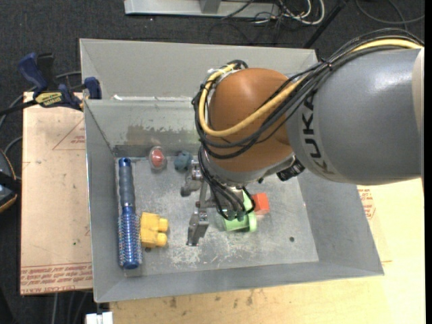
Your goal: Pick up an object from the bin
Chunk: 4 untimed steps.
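My gripper (214,223) hangs low over the middle of the bin floor, open. Its left finger (198,227) points down onto bare floor. The right finger reaches down at a green block (241,223) and partly hides it. I cannot tell whether that finger touches the block. An orange block (261,203) lies to the right of the green one, against it. To the left of the gripper sits a yellow two-knob block (153,230). Nothing is clamped between the fingers.
A long blue brush (127,214) lies along the left wall. A small red ball-like thing (157,157) and a grey-blue lump (183,160) sit near the back wall. The arm's orange dome and cables cover the bin's middle and right back.
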{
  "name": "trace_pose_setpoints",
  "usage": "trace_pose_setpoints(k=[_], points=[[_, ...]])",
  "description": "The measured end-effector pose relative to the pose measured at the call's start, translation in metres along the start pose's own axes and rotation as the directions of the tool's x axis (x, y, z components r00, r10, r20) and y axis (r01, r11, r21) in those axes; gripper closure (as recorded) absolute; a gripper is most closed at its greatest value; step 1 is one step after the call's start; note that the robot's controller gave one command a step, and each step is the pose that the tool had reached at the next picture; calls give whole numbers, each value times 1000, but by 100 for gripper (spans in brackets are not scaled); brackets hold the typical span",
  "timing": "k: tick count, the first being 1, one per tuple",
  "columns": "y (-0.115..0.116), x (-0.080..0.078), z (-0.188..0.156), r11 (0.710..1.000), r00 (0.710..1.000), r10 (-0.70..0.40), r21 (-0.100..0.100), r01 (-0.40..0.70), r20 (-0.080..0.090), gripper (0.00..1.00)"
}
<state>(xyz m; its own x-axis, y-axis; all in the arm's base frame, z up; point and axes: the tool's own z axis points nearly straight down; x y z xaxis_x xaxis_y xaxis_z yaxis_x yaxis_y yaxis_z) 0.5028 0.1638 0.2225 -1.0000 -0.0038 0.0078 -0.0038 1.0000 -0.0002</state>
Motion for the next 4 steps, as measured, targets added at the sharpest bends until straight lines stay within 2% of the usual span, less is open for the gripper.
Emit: trace_pose_setpoints(k=[1,2,3,4], points=[[42,-18,108,998,998,-65,0,65,2,0],[43,-41,151,999,999,-37,-5,37,13,0],[44,-43,145,999,999,-36,-8,36,21,100],[-21,-16,4,971,971,-239,2,239,16,100]])
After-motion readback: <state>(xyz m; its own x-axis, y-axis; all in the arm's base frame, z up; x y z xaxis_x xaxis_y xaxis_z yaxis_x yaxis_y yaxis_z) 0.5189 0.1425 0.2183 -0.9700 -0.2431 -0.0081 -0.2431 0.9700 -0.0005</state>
